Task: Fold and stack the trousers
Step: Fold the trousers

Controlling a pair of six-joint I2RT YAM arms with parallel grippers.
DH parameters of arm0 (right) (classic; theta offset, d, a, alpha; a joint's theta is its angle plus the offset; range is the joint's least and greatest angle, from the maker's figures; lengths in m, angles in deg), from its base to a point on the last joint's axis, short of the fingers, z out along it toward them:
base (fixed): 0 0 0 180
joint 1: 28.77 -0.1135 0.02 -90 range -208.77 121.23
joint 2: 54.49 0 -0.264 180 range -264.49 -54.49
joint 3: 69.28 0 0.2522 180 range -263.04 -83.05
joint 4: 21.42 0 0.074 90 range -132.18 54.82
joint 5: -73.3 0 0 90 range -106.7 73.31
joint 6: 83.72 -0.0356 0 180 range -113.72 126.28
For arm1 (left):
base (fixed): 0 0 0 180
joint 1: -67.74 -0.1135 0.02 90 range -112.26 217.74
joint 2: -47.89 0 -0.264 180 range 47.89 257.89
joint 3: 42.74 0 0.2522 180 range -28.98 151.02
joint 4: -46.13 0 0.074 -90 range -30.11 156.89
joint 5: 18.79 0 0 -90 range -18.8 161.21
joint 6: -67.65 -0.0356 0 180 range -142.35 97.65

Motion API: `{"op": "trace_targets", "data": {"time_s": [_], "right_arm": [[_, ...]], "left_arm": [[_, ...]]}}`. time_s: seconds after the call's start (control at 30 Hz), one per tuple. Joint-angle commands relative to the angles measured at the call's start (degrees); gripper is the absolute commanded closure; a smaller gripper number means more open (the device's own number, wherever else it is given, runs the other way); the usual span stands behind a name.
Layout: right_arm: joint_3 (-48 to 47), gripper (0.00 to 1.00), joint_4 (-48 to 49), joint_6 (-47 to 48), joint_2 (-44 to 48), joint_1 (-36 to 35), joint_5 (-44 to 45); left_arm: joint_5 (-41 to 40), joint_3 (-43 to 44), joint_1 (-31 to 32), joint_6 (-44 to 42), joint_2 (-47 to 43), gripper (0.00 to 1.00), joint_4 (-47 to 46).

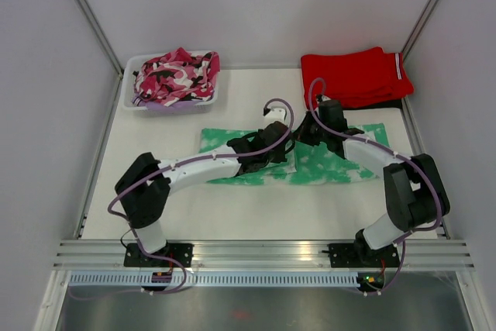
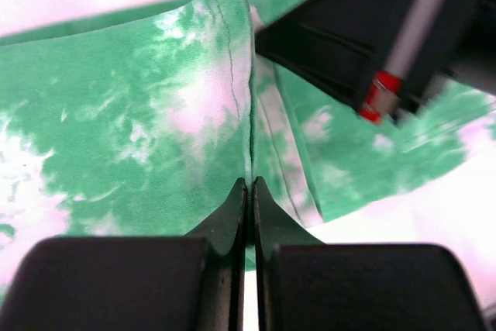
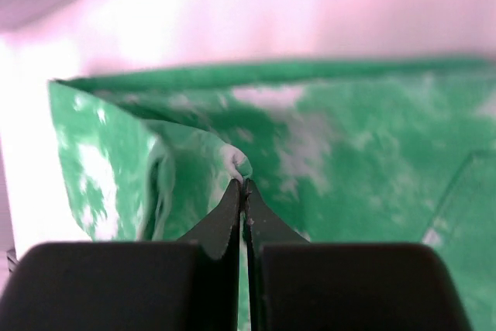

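The mint green tie-dye trousers (image 1: 325,164) lie flat across the middle of the table, running left to right. My left gripper (image 1: 273,147) sits over their middle and is shut on a fold of the cloth; the pinched edge shows in the left wrist view (image 2: 249,184). My right gripper (image 1: 310,136) is at the trousers' far edge, close to the left gripper, and is shut on a small bunch of green cloth (image 3: 242,167). The trousers fill the left wrist view (image 2: 124,114) and the right wrist view (image 3: 356,160).
Folded red trousers (image 1: 355,75) lie at the back right. A white basket (image 1: 130,75) holding the pink camouflage garment (image 1: 177,75) stands at the back left. Side walls close both sides. The right arm's black body (image 2: 364,29) is close in the left wrist view.
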Motion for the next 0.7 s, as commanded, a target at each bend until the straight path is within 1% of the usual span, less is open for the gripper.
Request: {"op": "trace_targets", "data": {"time_s": [0.0,0.13,0.3,0.43,0.67], "right_arm": [[-6.02,1.0,2.12,2.4,-1.3,0.13,1.88],[-8.93,1.0,2.21,3.55,-5.15,0.22,2.32],[-8.5,1.0,3.34,2.85,-8.07,0.22,0.91],[-5.51,1.0,3.88,2.06,-6.58,0.22,1.69],[-2.34,1.0,1.68,1.88,-2.53,0.22,4.78]], "left_arm": [[-2.43,-0.85,0.14,-0.21,-6.48,0.98,-1.58],[-2.61,-2.43,0.14,-0.3,-8.85,0.98,-2.28],[-2.26,-2.61,0.14,0.84,-6.93,0.98,-2.64],[-2.52,-1.82,0.14,1.11,-4.21,0.98,-3.95],[-4.54,2.75,0.14,4.0,0.81,0.98,-0.61]]}}
